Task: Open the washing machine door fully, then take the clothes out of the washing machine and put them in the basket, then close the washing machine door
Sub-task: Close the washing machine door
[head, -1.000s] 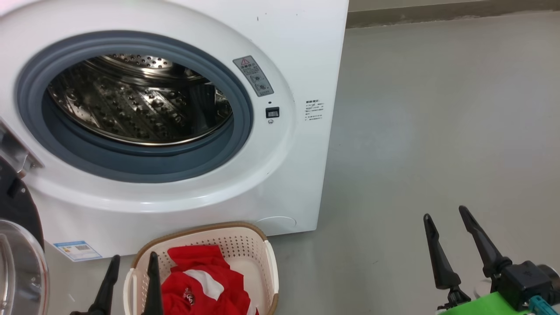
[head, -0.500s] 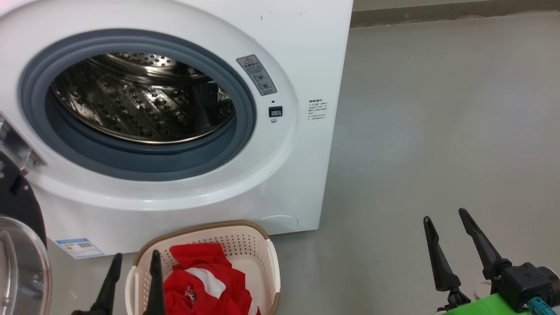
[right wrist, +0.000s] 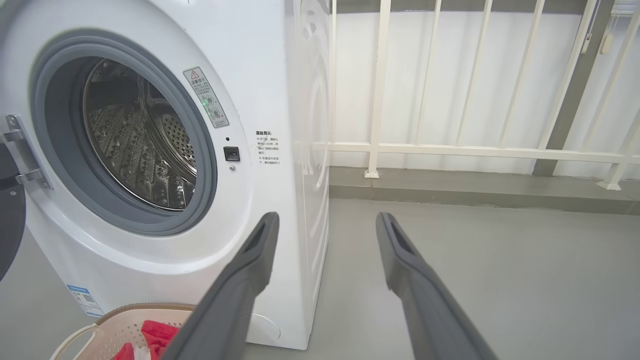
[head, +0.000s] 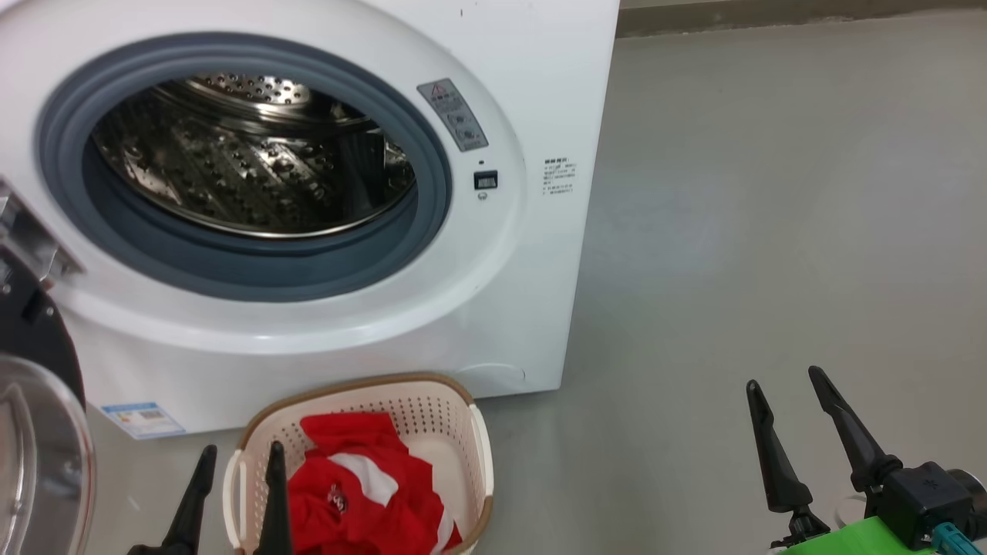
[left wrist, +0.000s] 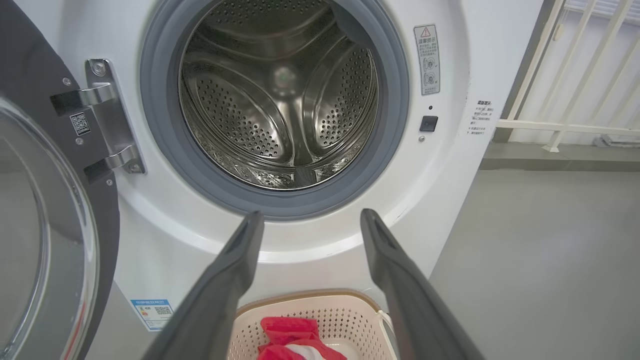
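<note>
Grey floor (head: 771,193) bears basket (head: 347,385) of clothes (head: 347,493) near the washer (head: 501,308), railing (right wrist: 450,150) far right; left gripper (head: 240,447) and right gripper (head: 783,377) gape empty.

light: bright, even | glints: inside washing machine (head: 254,169) | wrist views: edges bowed

White washing machine (head: 501,308), grey rubber ring (head: 254,277) around a perforated steel drum (head: 254,169), small blue label (head: 143,418) at its lower left corner. Its door (head: 31,339) is glossy black with clear glass. In front of the machine, a cream basket (head: 436,424) dotted with holes (rim brown, woven-look) holds red clothes (head: 324,505) with white panels. The floor (head: 771,231) is grey.
</note>
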